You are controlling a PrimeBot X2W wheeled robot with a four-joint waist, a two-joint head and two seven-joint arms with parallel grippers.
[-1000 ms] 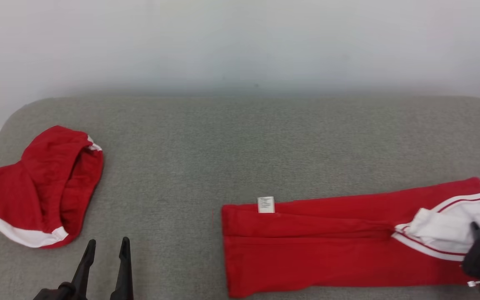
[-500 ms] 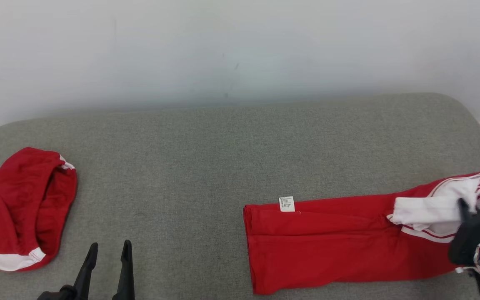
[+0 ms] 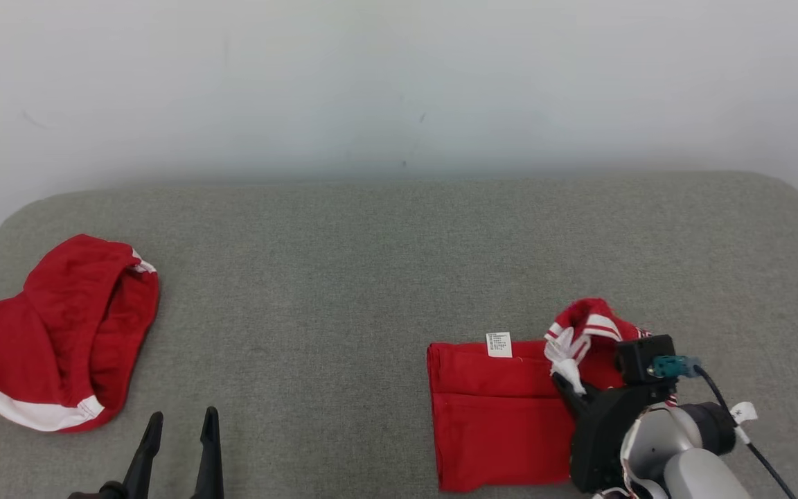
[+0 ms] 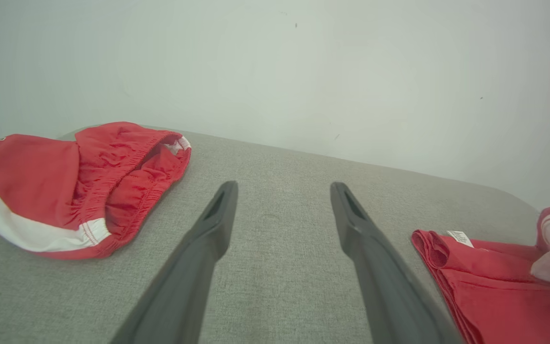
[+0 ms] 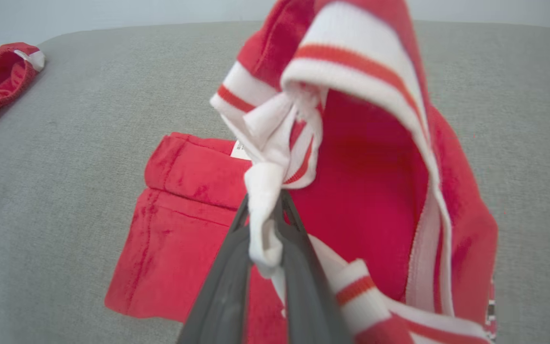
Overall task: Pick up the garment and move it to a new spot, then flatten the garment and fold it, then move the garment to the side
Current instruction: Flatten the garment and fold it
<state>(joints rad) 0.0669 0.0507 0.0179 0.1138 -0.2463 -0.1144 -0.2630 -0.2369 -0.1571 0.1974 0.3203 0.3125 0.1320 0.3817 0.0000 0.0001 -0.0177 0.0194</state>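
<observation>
Now garment (image 3: 496,416) half its earlier length.

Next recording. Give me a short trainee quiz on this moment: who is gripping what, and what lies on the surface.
1. True or false: the right pincer is shut on the white striped end of the red garment.
2. Pick one. The left pincer is: A) open and holding nothing; B) shut and holding nothing; C) shut on cloth.
3. How many red clothing items lie on the grey surface?

Key
1. True: the white fabric is pinched between its fingers.
2. A.
3. Two: the gripped garment and the crumpled red item at the robot's left.
</observation>
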